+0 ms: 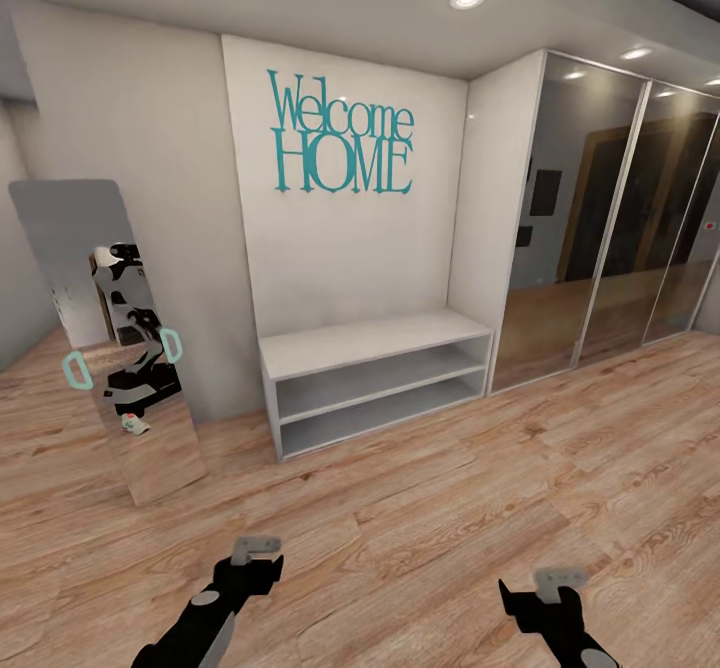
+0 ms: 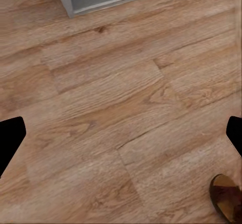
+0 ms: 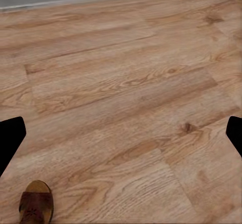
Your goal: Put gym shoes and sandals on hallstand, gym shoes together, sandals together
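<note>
A dark brown sandal (image 2: pixel 228 198) lies on the wood-plank corridor floor (image 2: pixel 121 103) in the left wrist view, close to one finger (image 2: pixel 235 133). The right wrist view also holds a brown sandal (image 3: pixel 36 202) with a tan insole; I cannot tell whether it is the same one. My left gripper (image 1: pixel 256 546) and right gripper (image 1: pixel 558 579) hang low over the floor (image 1: pixel 420 508), both open and empty. A small white and green shape (image 1: pixel 135 425) shows in the mirror, perhaps a gym shoe. The hallstand is in view.
A low white bench (image 1: pixel 375 340) with two open shelf slots stands against the wall under a teal "Welcome HOME" sign (image 1: pixel 340 135). A leaning mirror (image 1: pixel 110 338) stands to its left, reflecting the robot. Mirrored wardrobe doors (image 1: pixel 610 208) line the right.
</note>
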Robot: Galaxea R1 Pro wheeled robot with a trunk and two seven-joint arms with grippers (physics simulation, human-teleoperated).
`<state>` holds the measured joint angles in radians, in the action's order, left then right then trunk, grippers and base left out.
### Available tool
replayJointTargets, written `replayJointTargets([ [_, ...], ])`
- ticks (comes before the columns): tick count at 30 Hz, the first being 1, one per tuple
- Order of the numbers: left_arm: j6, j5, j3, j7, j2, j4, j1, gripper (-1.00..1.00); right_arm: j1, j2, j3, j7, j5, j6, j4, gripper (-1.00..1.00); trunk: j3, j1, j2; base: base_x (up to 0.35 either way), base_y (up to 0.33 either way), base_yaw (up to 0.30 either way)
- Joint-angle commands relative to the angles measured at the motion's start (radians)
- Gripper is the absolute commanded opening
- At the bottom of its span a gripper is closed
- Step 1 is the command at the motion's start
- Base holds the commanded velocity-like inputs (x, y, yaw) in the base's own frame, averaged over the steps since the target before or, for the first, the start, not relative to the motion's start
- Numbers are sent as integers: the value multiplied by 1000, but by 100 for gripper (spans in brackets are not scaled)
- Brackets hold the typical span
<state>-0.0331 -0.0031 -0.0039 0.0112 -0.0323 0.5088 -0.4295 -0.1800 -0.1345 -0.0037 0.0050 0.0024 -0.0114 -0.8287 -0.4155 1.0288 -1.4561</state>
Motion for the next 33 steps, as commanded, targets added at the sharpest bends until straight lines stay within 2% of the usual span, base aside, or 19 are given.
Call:
replayJointTargets([
  [1, -7, -1, 0, 4, -1, 9, 0, 100, -1, 1, 0, 0, 0, -1, 5, 100, -4, 4, -8, 0, 0, 0],
  [5, -49, -2, 0, 30, -2, 32, -1, 100, -3, 3, 0, -1, 0, -1, 42, 100, -17, 19, -36, 0, 0, 0],
  [9, -64, -4, -1, 39, -3, 37, 0, 100, -4, 5, -2, -3, 0, -1, 51, 100, -31, 35, -64, 0, 0, 0],
  [33, -73, 0, -1, 44, 2, 33, 3, 100, -4, 6, -1, -5, -2, -1, 51, 100, -135, 127, -232, 0, 0, -1],
])
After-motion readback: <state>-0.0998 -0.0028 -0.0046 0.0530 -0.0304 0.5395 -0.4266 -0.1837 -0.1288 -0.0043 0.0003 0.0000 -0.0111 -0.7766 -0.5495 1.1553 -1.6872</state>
